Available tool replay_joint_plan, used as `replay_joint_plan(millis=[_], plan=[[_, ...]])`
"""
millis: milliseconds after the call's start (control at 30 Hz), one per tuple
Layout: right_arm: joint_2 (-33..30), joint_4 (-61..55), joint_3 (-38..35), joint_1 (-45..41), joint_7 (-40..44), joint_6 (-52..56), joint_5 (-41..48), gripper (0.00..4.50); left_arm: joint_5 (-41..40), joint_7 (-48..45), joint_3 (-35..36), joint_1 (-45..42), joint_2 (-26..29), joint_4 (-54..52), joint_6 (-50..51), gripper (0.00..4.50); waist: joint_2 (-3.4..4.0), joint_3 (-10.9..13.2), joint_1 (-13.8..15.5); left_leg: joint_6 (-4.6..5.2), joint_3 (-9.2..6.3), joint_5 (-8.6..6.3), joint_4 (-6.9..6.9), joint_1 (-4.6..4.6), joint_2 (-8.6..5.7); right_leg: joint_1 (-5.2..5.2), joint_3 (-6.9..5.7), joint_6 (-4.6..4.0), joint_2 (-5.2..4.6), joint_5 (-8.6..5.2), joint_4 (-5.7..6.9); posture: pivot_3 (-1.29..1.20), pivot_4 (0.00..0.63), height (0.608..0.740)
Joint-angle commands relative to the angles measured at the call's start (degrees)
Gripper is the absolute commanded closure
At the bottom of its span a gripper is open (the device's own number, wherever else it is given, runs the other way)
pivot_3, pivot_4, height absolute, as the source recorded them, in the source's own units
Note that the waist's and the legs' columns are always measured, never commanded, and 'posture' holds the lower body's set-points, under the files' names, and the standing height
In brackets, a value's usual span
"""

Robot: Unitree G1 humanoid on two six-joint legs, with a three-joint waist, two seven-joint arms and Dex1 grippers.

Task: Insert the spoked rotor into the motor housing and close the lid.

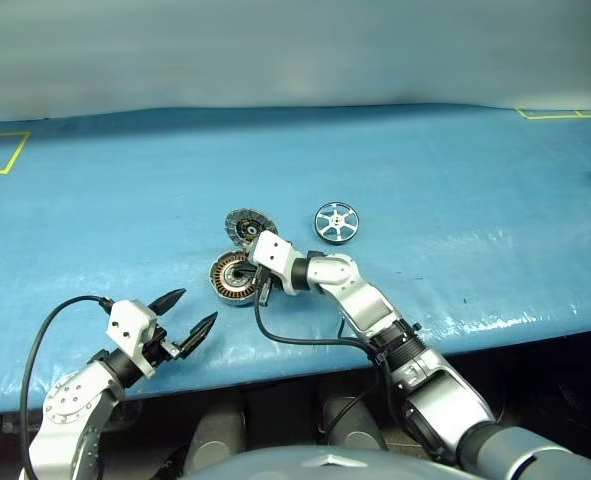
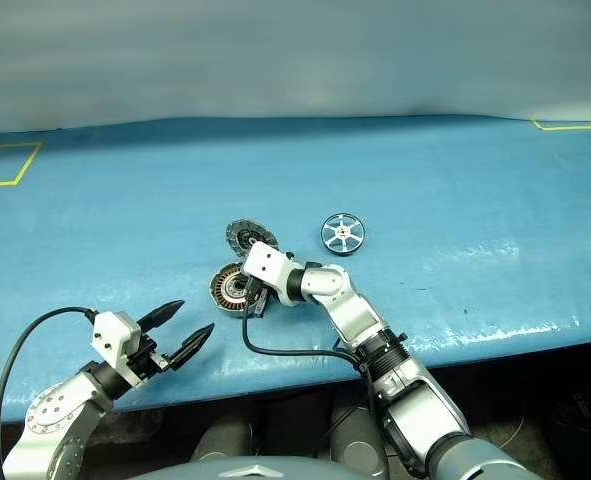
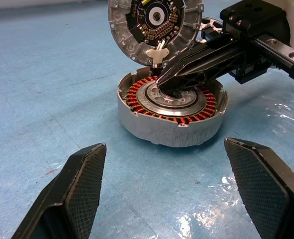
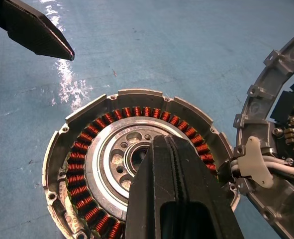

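The surface [image 1: 455,180], covered in blue sheeting, carries three task parts near its front edge, with yellow tape marks at its far corners.

Right arm: it reaches in from the lower right, forearm angled up and toward the left, with the wrist bent so the right gripper [image 4: 159,144] points leftward and slightly down over the motor housing [image 3: 137,117]. Its jaws are pressed fully together and clasp nothing. The joined tips sit at the silver centre of the housing, at or just above the hub opening; actual contact cannot be confirmed. A black cable loops from this wrist down toward the surface edge.

Left arm: it stands low at the near left, short of the parts. The left gripper [image 1: 190,317] points forward and to the right toward the housing, roughly level. Its jaws are spread wide with nothing between them and touch nothing. A black cable arcs off its wrist.

Motor housing: it lies flat on the surface, ring of copper windings exposed.

Lid [image 3: 132,30]: it is swung open, standing tilted upright at the far edge of the housing, inner face with its dark centre showing, white wires at the joint.

Spoked rotor [image 1: 335,222]: it lies flat on the surface, apart from the housing, to the right and slightly farther back.
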Motion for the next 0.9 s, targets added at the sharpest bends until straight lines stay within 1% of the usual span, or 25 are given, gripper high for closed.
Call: replay_joint_plan(millis=[33, 300, 433, 900], plan=[[-0.1, 0.6, 0.8, -0.1, -0.4, -0.2, -1.4, 4.48, -0.1, 0.1, 0.4, -0.1, -0.1, 0.1, -1.4, 0.36, 0.0, 0.0, 0.0, 0.0, 0.0, 0.0, 0.0, 0.0, 0.0, 0.0, 0.0, 0.0, 0.0, 0.0, 0.0, 0.0, 0.15, 0.74], [1.3, -5.2, -1.6, 0.7, 1.4, 1.9, 3.4, 4.48, -0.2, 0.0, 0.2, -0.2, -0.1, 0.3, -1.3, 0.36, 0.01, 0.0, 0.0, 0.0, 0.0, 0.0, -0.02, -0.01, 0.0, -0.02, 0.0, -0.01, 0.0, -0.01, 0.0, 0.0, 0.15, 0.74], [1.0, -7.3, -1.5, 1.0, 2.0, 3.2, 4.4, 4.48, -0.3, -0.1, 0.0, -0.4, -0.1, 0.4, -1.2, 0.36, 0.01, 0.0, 0.0, 0.0, 0.0, 0.0, -0.06, -0.03, 0.0, -0.05, 0.0, -0.02, 0.0, -0.01, -0.01, 0.0, 0.15, 0.74], [1.0, -2.7, 0.0, 0.9, 1.2, 2.2, 2.8, 4.48, -0.1, 0.1, 0.2, -0.2, -0.1, 0.5, -1.4, 0.36, 0.0, 0.0, 0.0, 0.0, 0.0, 0.0, -0.18, -0.02, 0.0, -0.06, -0.02, -0.05, 0.0, -0.03, -0.04, 0.0, 0.15, 0.74]])
